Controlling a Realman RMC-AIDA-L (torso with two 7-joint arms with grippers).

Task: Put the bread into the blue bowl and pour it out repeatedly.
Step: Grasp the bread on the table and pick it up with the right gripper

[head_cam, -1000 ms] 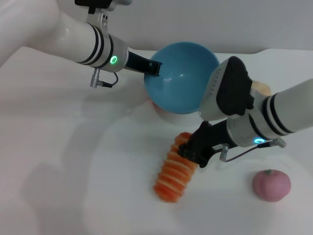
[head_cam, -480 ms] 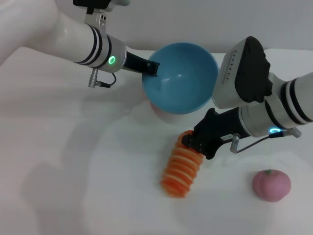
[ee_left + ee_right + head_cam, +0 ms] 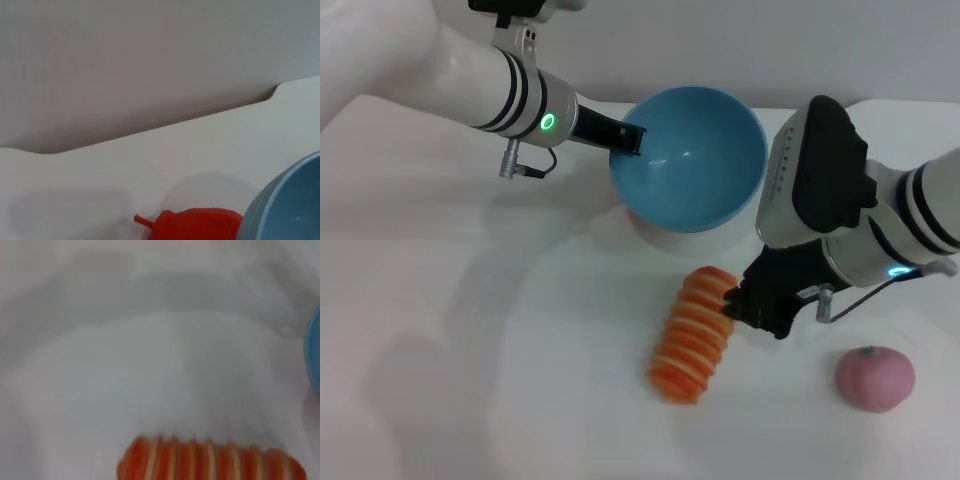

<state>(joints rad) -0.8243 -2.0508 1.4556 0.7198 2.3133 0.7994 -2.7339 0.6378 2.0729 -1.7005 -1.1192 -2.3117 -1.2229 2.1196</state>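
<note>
The blue bowl (image 3: 692, 160) hangs tilted above the back of the table, its opening facing me and nothing inside. My left gripper (image 3: 629, 139) is shut on its left rim. The bread (image 3: 696, 334) lies on the white table in front of the bowl, orange-and-cream striped side up. My right gripper (image 3: 748, 304) sits low at the right side of the bread's far end, touching or nearly touching it. In the right wrist view the bread (image 3: 210, 461) fills the lower edge, and the bowl's wall (image 3: 292, 205) shows in the left wrist view.
A pink round fruit (image 3: 875, 378) lies at the front right. A red-orange pepper-like thing (image 3: 195, 225) sits behind the bowl. A round (image 3: 665, 238) shadow lies under the bowl. The table's back edge meets a grey wall.
My right arm has shifted right, uncovering the bread's far end. The bread has swung slightly right. The bowl has kept its tilt in the left gripper.
</note>
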